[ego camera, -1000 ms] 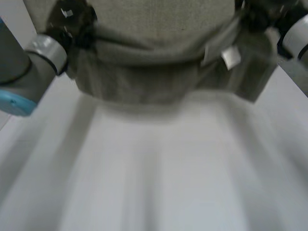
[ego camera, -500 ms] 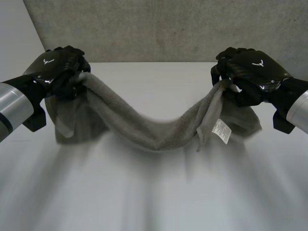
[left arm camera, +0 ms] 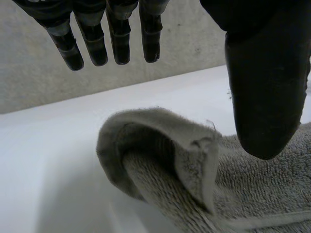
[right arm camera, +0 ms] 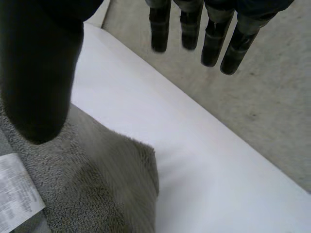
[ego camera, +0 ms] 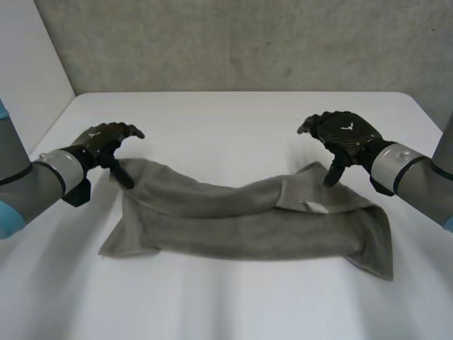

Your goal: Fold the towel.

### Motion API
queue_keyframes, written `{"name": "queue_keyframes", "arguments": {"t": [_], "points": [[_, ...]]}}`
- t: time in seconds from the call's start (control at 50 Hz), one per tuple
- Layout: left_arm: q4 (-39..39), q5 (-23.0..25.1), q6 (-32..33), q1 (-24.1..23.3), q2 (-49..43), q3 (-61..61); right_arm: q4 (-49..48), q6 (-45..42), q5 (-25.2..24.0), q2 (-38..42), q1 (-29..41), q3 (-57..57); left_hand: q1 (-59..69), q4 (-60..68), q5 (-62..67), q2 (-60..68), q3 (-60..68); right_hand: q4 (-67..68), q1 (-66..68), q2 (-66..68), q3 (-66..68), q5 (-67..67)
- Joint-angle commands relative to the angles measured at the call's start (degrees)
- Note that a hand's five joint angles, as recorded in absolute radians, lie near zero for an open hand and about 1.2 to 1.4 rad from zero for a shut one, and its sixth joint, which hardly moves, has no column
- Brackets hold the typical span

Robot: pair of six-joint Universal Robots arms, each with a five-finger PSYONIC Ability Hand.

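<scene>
1. One rough fold looks made: your towel (ego camera: 241,227) lies on the white table (ego camera: 233,120) between the hands, doubled lengthwise, rumpled, with uneven corners.
2. Two jobs seem left, by my judgement: square up the edges, then fold it across.
3. Your left hand (ego camera: 102,142) is at the towel's far left corner. Its fingers (left arm camera: 119,43) are straight and apart, and the thumb (left arm camera: 267,97) hangs over the cloth, pinching nothing.
4. Your right hand (ego camera: 343,134) is at the far right corner, near the white label (ego camera: 315,207). Its fingers (right arm camera: 214,43) are spread and hold nothing. You cannot tell whether the thumb (right arm camera: 39,87) touches the pile.
</scene>
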Motion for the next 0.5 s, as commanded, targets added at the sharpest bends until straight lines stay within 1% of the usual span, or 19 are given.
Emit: {"name": "queue_keyframes", "arguments": {"t": [0.02,0.06,0.14,0.16,0.2,0.22,0.24,0.26,0.28,0.3,0.32,0.34,0.36,0.4,0.42,0.44,0.46,0.48,0.5], "points": [[1.02,0.50,0.06,0.10,6.44,-3.97,-2.05,0.38,0.85,-9.25,0.11,7.46,-4.84,-3.76,-1.07,-3.09,-3.30,-4.35,-6.56,-4.97,-3.01,-3.58],[1.72,1.12,0.15,0.01,7.93,-5.47,-3.63,0.21,0.32,-12.13,-0.07,12.35,-4.50,-3.76,-0.73,-2.75,-3.30,-4.35,-6.56,-4.97,-3.01,-3.58],[3.57,3.06,0.33,0.01,10.23,-9.35,-4.07,-0.32,-0.21,-13.72,0.72,16.23,-3.49,-3.76,0.28,-1.74,-3.30,-4.35,-6.56,-4.97,-3.01,-3.58],[4.53,4.36,0.33,-0.08,11.10,-11.35,-3.99,-0.24,-0.56,-14.25,1.59,17.46,-3.33,-3.76,0.44,-1.57,-3.30,-4.35,-6.56,-4.97,-3.01,-3.58],[5.60,5.34,0.59,-0.25,11.72,-13.22,-4.07,-0.41,-0.65,-13.65,2.91,18.26,-2.99,-3.76,0.78,-1.23,-3.30,-4.35,-6.56,-4.97,-3.01,-3.58],[6.64,5.86,1.37,-0.69,11.99,-14.87,-4.16,-0.85,-0.21,-13.03,4.40,18.70,-1.66,-3.76,2.11,0.10,-3.30,-4.35,-6.37,-4.78,-3.01,-3.40],[7.35,5.87,2.77,-1.48,12.07,-16.28,-4.16,-0.85,-0.21,-13.03,4.42,18.71,-0.64,-3.76,3.13,1.11,-3.30,-4.35,-6.31,-4.72,-3.01,-3.33],[7.35,5.87,2.79,-1.48,12.08,-16.29,-4.16,-1.63,0.14,-11.81,5.63,18.71,-0.63,-3.76,3.14,1.12,-3.30,-4.35,-1.81,-0.22,-3.01,1.16],[7.79,5.78,4.96,-2.62,11.64,-17.25,-4.16,-1.64,0.14,-11.79,5.65,18.71,-0.63,-3.76,3.14,1.12,-3.30,-4.35,-1.77,-0.18,-3.01,1.21],[8.23,5.61,7.68,-3.67,11.20,-17.95,-4.51,-2.95,0.32,-9.79,6.17,18.71,-0.63,-3.76,3.14,1.12,-3.30,-4.35,-0.60,0.99,-3.01,2.37],[8.23,5.61,7.71,-3.68,11.20,-17.96,-4.34,-4.96,0.41,-7.86,6.78,18.18,-0.63,-3.76,3.14,1.12,-3.30,-4.35,-0.59,1.00,-3.01,2.39],[8.14,5.52,10.67,-4.64,10.59,-18.40,-4.34,-4.98,0.41,-7.84,6.79,18.18,-0.47,-3.76,3.30,1.29,-3.30,-4.35,-0.59,1.00,-3.01,2.39],[8.14,5.52,10.70,-4.65,10.58,-18.40,-4.51,-6.81,0.23,-6.36,6.96,17.66,-0.46,-3.76,3.31,1.29,-3.30,-4.35,-0.59,1.00,-3.01,2.39],[8.23,4.21,15.77,-5.52,7.70,-18.23,-5.13,-8.23,0.32,-4.76,7.23,16.95,-0.46,-3.76,3.31,1.29,-3.30,-4.35,-0.42,1.17,-3.01,2.55],[8.23,4.20,15.79,-5.53,7.68,-18.23,-6.17,-9.02,0.58,-2.94,7.75,15.82,-0.46,-3.76,3.31,1.29,-3.30,-4.35,-0.42,1.17,-3.01,2.55],[8.23,2.89,17.45,-6.05,6.46,-17.79,-6.18,-9.03,0.58,-2.92,7.76,15.81,-0.63,-3.76,3.14,1.12,-3.30,-4.35,-0.42,1.17,-3.01,2.55],[8.32,1.40,18.42,-6.84,5.41,-17.44,-7.32,-9.37,1.10,-1.00,8.63,14.50,-0.63,-3.76,3.14,1.12,-3.30,-4.35,0.41,2.00,-3.01,3.39],[8.32,1.39,18.43,-6.85,5.40,-17.43,-8.28,-9.55,1.98,0.93,9.33,13.18,-0.63,-3.76,3.14,1.12,-3.30,-4.35,2.25,3.84,-3.01,5.23],[8.75,-0.01,18.69,-7.98,4.53,-16.91,-8.29,-9.55,1.99,0.95,9.34,13.17,-0.63,-3.76,3.14,1.12,-3.30,-4.35,2.27,3.86,-3.01,5.25]]}}
